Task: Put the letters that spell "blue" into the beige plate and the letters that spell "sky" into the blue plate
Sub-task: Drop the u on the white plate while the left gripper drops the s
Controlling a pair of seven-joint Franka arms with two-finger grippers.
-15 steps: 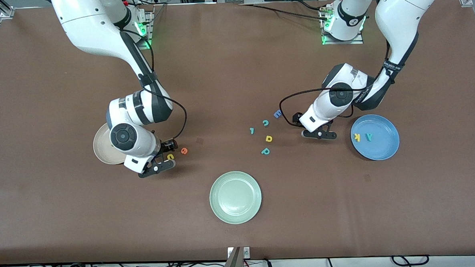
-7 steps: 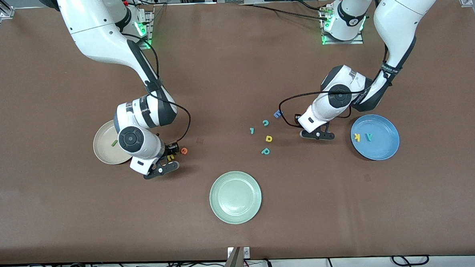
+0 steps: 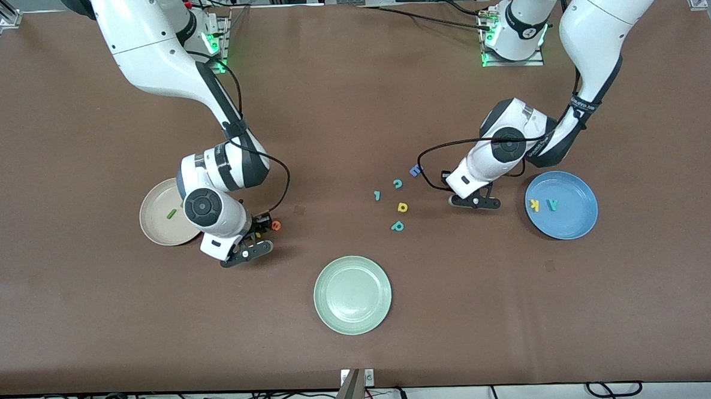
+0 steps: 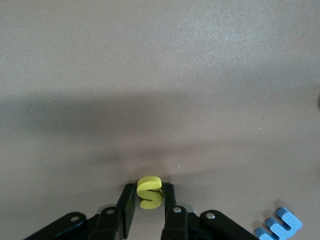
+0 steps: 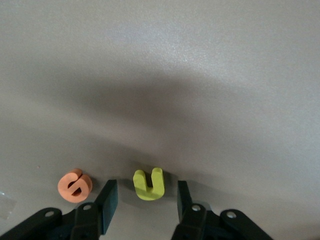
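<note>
Front view: the beige plate (image 3: pixel 158 223), holding only the l (image 3: pixel 171 213), lies just beside the right arm; the blue plate (image 3: pixel 561 205), holding k (image 3: pixel 534 204) and y (image 3: pixel 552 204), just beside the left. The right gripper (image 5: pixel 144 199) is spread around the u (image 5: pixel 149 184), upright between the fingers, untouched, with the e (image 5: pixel 75 184) just outside. The left gripper (image 4: pixel 149 205) pinches the s (image 4: pixel 149 192) at the table.
</note>
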